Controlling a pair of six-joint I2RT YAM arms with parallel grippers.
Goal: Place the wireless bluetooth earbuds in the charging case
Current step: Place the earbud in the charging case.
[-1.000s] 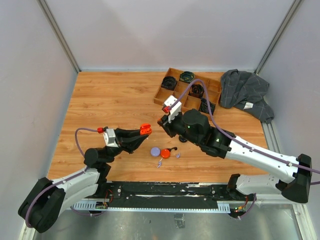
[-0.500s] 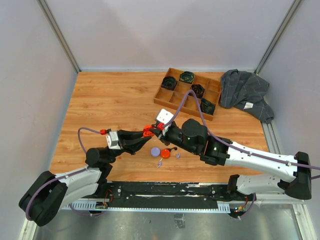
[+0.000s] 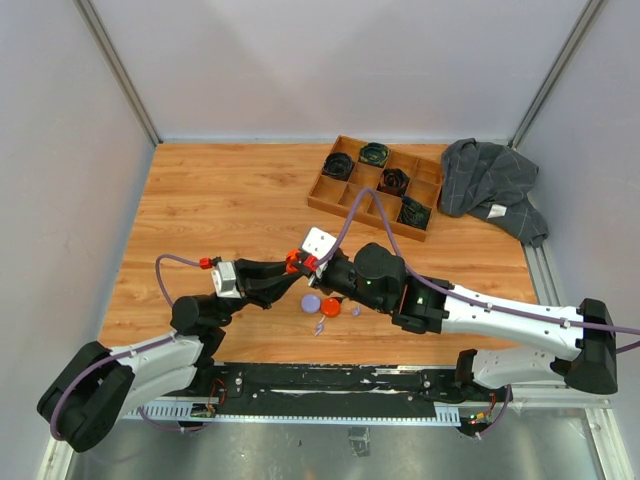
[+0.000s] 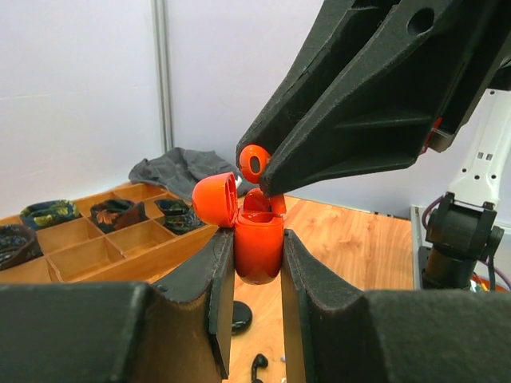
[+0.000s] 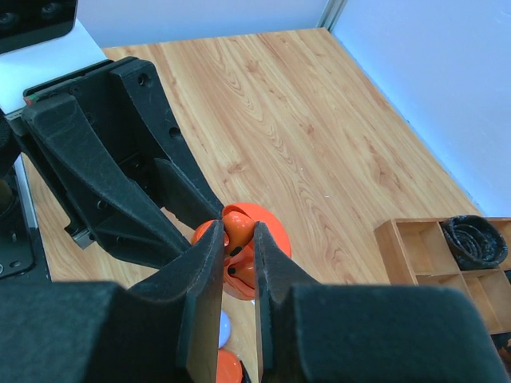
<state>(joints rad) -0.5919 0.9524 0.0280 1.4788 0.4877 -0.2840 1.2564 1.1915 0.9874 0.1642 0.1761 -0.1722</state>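
My left gripper [image 3: 289, 266] is shut on an orange charging case [image 4: 258, 247] and holds it upright above the table, its lid [image 4: 215, 199] hinged open to the left. My right gripper [image 3: 306, 264] is shut on an orange earbud [image 4: 255, 163], its fingertips right at the case's open mouth. In the right wrist view the earbud [image 5: 238, 231] sits between my fingers [image 5: 206, 255] over the case [image 5: 273, 239]. A black earbud [image 3: 343, 298] and two lilac earbuds [image 3: 357, 311] [image 3: 319, 326] lie on the table.
A lilac round case [image 3: 311, 301] and an orange round case [image 3: 330, 309] lie below the grippers. A black round case [image 4: 238, 317] shows in the left wrist view. A wooden tray [image 3: 322, 200] with coiled cables stands at the back right, next to a grey cloth [image 3: 490, 185].
My right gripper has moved left and slightly toward me with the orange earbud until it meets the case in my left gripper. The left gripper has shifted slightly right.
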